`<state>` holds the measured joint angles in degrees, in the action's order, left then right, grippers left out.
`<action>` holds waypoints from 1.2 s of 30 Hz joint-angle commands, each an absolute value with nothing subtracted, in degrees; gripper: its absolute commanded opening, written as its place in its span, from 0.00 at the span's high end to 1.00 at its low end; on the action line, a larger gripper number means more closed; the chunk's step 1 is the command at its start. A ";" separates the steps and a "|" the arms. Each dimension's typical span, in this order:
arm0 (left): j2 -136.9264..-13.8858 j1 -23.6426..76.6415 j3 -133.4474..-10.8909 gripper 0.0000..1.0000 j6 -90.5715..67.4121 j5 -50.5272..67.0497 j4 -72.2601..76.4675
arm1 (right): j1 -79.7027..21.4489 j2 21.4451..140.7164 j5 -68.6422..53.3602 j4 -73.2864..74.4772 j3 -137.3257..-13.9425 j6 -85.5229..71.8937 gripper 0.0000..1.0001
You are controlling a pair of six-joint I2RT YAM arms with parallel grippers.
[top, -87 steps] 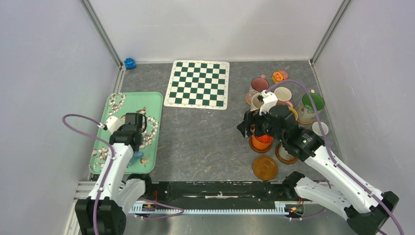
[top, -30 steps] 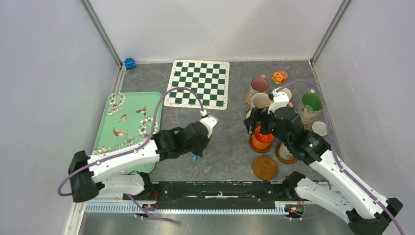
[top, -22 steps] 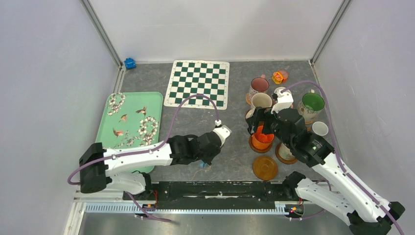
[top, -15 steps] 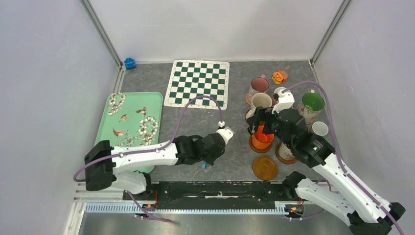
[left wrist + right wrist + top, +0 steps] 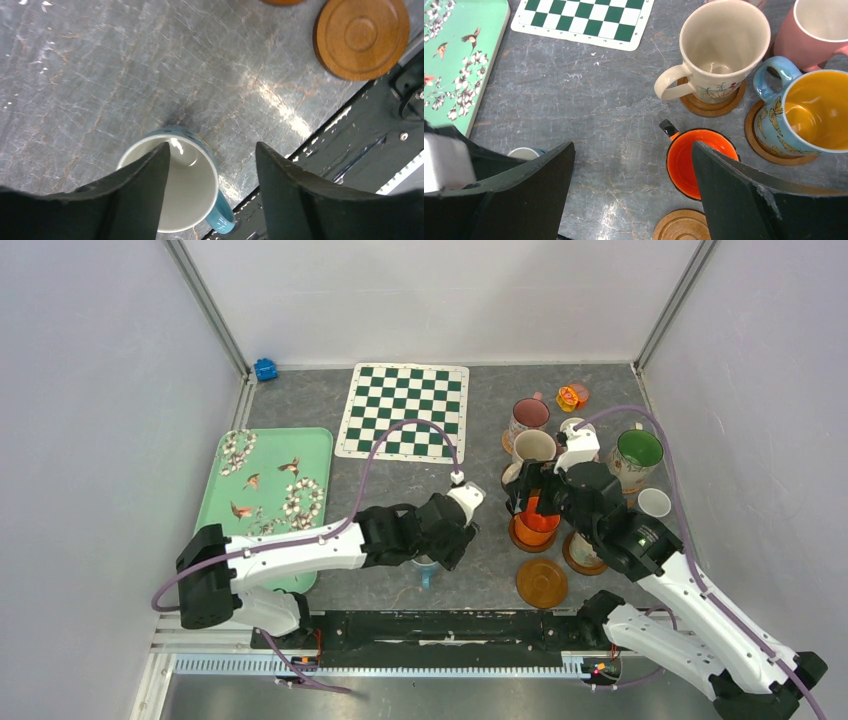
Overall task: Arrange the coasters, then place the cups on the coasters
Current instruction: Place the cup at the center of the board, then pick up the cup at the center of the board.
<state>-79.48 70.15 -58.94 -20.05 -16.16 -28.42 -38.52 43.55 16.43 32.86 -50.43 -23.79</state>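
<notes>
My left gripper [image 5: 213, 145] is open above a blue-handled cup [image 5: 186, 200] that stands upright on the bare table. One finger hangs over its white inside and the other stands clear of its handle. From above, this cup [image 5: 427, 572] sits near the front edge, left of an empty wooden coaster [image 5: 542, 583]. My right gripper [image 5: 632, 145] is open and holds nothing, beside the orange cup [image 5: 684, 167], which rests on a coaster [image 5: 531, 543]. The cream cup [image 5: 724, 40] and the butterfly cup [image 5: 819, 110] each stand on a coaster. A pink cup [image 5: 814, 25] is behind them.
A green-lined cup [image 5: 638, 450] and a small white cup [image 5: 653, 502] stand at the right. The chequered mat [image 5: 405, 410] lies at the back, and the mint tray [image 5: 265, 500] at the left. A small orange toy [image 5: 572, 396] and the black base rail [image 5: 440, 625] are also in view.
My left arm swept right from the tray along the front of the table carrying the blue-handled cup, then opened its jaws and left it standing. The right arm barely moved.
</notes>
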 commanded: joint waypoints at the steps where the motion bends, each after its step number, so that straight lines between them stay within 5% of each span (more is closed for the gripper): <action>1: -75.73 65.86 -63.47 0.27 -21.45 -16.42 -30.26 | -38.76 45.24 14.11 33.39 -51.64 -25.10 0.13; 14: -63.36 47.76 -58.94 0.06 -12.75 -18.86 -35.17 | -40.91 52.01 3.44 29.27 -45.69 -30.63 0.28; 21: -55.82 45.09 -52.12 0.02 -6.86 -29.07 -34.38 | -48.34 56.76 5.75 25.51 -45.41 -34.30 0.31; 36: -51.06 45.09 -48.44 0.00 -4.79 -26.75 -36.01 | -59.69 69.74 9.25 21.89 -50.38 -38.14 0.42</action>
<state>-51.00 45.17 -49.21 -7.42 -26.81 -36.16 -58.15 68.42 6.79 24.12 -47.13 -36.23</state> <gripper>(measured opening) 0.993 0.585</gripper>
